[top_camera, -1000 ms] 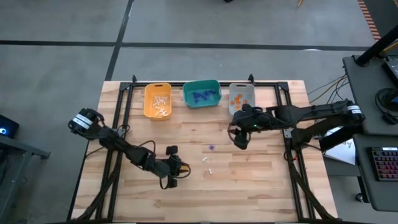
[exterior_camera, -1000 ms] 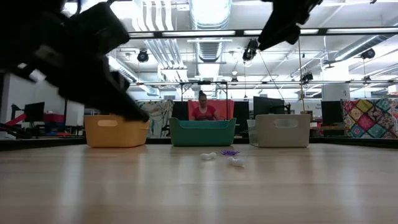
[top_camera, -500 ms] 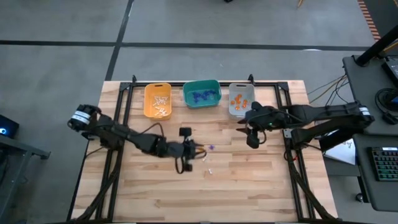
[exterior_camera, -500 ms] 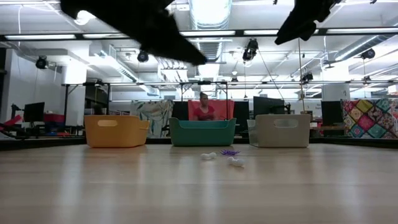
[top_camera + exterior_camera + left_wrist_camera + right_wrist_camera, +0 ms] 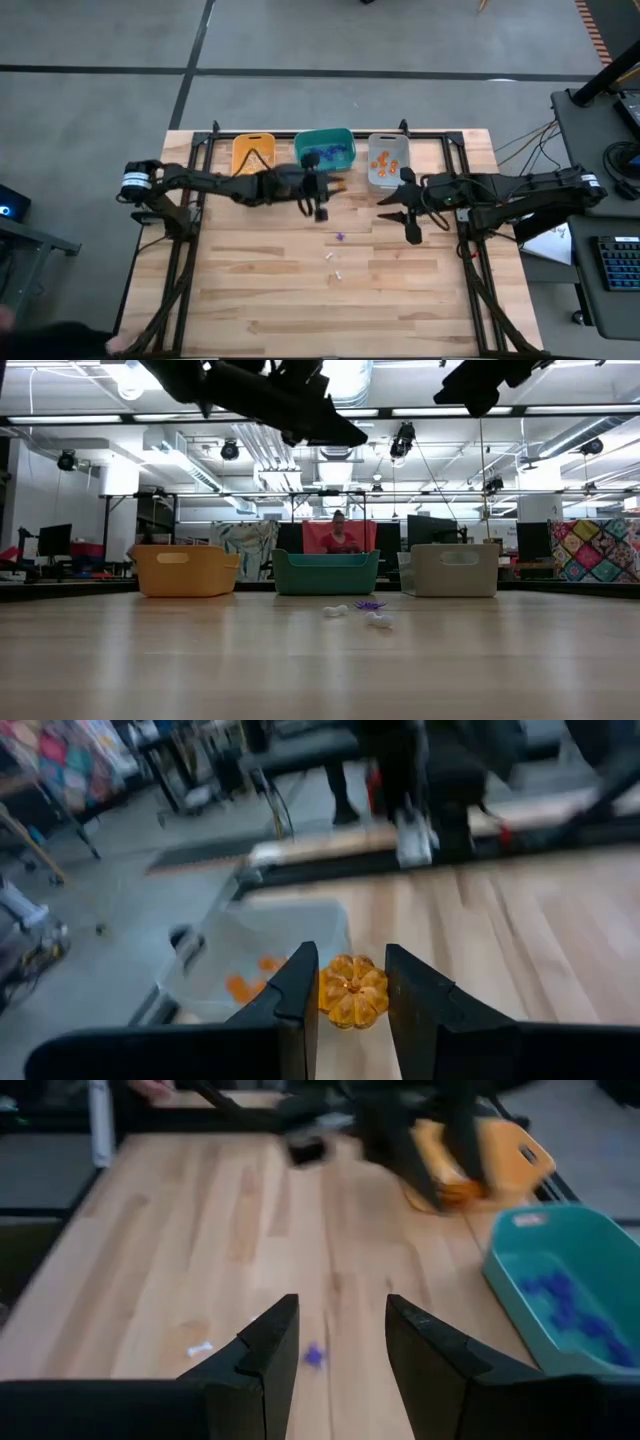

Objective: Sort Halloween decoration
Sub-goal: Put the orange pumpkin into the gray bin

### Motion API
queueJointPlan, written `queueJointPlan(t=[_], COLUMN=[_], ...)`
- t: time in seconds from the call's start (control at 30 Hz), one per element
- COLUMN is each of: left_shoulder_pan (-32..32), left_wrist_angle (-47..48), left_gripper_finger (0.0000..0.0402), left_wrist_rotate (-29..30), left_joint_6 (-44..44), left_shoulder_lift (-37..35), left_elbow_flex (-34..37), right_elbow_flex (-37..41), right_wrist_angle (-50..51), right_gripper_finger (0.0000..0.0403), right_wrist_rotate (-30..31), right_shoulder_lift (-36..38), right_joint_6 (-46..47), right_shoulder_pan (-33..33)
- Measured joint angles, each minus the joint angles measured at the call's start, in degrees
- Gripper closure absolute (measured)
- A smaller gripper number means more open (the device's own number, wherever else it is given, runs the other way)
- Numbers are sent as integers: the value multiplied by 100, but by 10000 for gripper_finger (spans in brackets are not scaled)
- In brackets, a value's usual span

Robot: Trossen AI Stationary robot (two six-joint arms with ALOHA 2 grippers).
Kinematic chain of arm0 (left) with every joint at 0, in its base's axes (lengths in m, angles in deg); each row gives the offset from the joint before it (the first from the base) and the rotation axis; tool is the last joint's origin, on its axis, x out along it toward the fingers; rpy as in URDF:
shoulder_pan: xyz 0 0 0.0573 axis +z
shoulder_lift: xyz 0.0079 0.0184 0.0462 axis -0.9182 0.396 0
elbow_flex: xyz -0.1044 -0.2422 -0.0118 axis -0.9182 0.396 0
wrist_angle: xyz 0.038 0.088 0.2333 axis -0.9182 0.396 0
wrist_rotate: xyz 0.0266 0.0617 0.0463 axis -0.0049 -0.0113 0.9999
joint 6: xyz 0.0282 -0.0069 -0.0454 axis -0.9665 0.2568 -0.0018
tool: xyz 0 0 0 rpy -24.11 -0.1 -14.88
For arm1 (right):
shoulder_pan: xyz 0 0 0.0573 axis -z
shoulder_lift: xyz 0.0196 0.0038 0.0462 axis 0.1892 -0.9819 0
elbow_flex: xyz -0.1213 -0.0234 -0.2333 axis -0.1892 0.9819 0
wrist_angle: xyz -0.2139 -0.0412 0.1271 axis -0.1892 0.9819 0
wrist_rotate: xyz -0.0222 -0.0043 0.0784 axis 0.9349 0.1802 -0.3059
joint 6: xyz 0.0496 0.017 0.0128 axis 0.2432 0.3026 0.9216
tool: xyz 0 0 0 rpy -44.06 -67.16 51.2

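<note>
My left gripper [image 5: 335, 186] is over the table in front of the teal bin [image 5: 324, 150], shut on a small orange pumpkin trinket [image 5: 352, 990]. The grey bin [image 5: 262, 952] with orange trinkets lies just ahead of it. My right gripper [image 5: 405, 215] is open and empty in front of the grey bin [image 5: 388, 160], above the table. A purple trinket [image 5: 340, 237] and two white ones [image 5: 328, 256] [image 5: 340, 272] lie flat on the table between the arms. They also show in the low view [image 5: 370, 604] and the right wrist view [image 5: 314, 1354]. My left gripper pinches the pumpkin by its two opposite sides [image 5: 326, 992] between its two fingers. The fingers point toward the table's right side, about level. The pumpkin is lifted clear of the table.
The yellow bin [image 5: 253, 160] holds white trinkets, the teal bin holds blue ones, and the grey bin holds orange ones; all three stand in a row at the far edge. A person [image 5: 338, 532] sits in the room beyond the table.
My left gripper has risen and swung from the table's near left part toward the far edge and the right, up to the front of the teal bin. My right gripper has drifted a little toward the table's right edge.
</note>
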Motion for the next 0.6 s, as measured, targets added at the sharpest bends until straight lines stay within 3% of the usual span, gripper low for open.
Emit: queueJointPlan(t=[0.2, 0.37, 0.6], left_shoulder_pan=[525, 750, 902], left_wrist_angle=[-962, -935, -816], left_gripper_finger=[345, 345, 345], left_wrist_rotate=[-707, -724, -733], left_joint_6=[53, 118, 133], left_shoulder_lift=[309, 700, 1705], left_elbow_flex=[-69, -355, -1295], right_elbow_flex=[94, 120, 140], right_wrist_angle=[-319, -528, -830], right_gripper_finger=[264, 264, 264], right_wrist_rotate=[-163, -305, -448], right_shoulder_lift=[0, 14, -4], right_joint_6=[-266, -435, -605], right_shoulder_pan=[-148, -357, -589])
